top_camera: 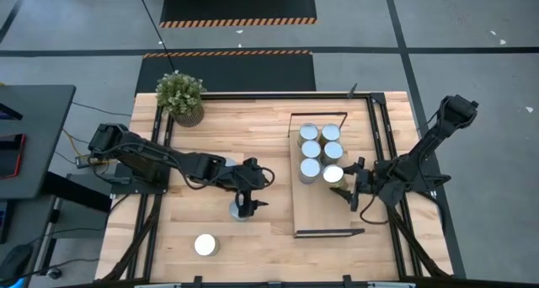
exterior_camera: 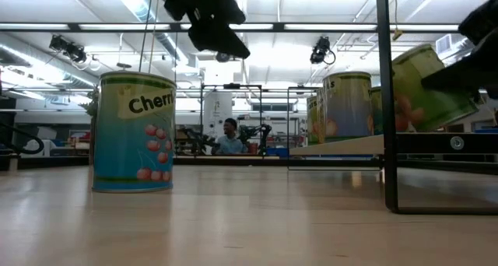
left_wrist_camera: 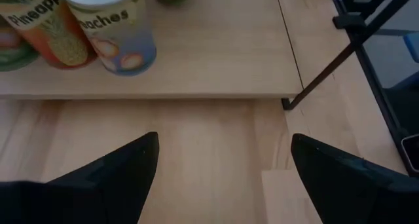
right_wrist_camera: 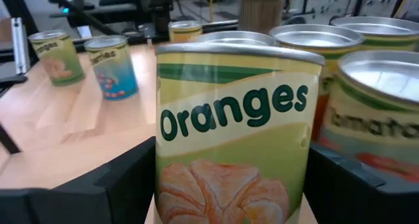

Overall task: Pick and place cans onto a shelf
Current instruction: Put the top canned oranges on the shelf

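Six cans (top_camera: 320, 149) stand in two tight rows at the far end of the shelf (top_camera: 328, 212). Packing them shoulder to shoulder there seems meant to keep the bare near stretch of the board free for those to come. The sixth, the oranges can (right_wrist_camera: 239, 132), sits at the near end of the outer row, touching its neighbours. The right end effector (top_camera: 347, 185) reaches in from the shelf's outer long edge and is closed on this can, one finger against each side. The low view shows the can tilted, so it is probably not resting flat on the board and should not be let go until it does. A grip low on the sides would leave the lid clear and keep the fingers from knocking the tomato can beside it. The left end effector (top_camera: 247, 202) hangs over the surface (top_camera: 269, 128) on the shelf's inner side with its fingers spread wide and nothing between them, just above a loose can (top_camera: 242, 212). This looks like the line-up for the next pick. A white-topped can (top_camera: 206, 245) stands further from the shelf on that side. Another can (top_camera: 227, 164) is partly hidden under the left arm. A potted plant (top_camera: 180, 94) sits well away from the shelf at the surface's far corner and takes no part in the job.
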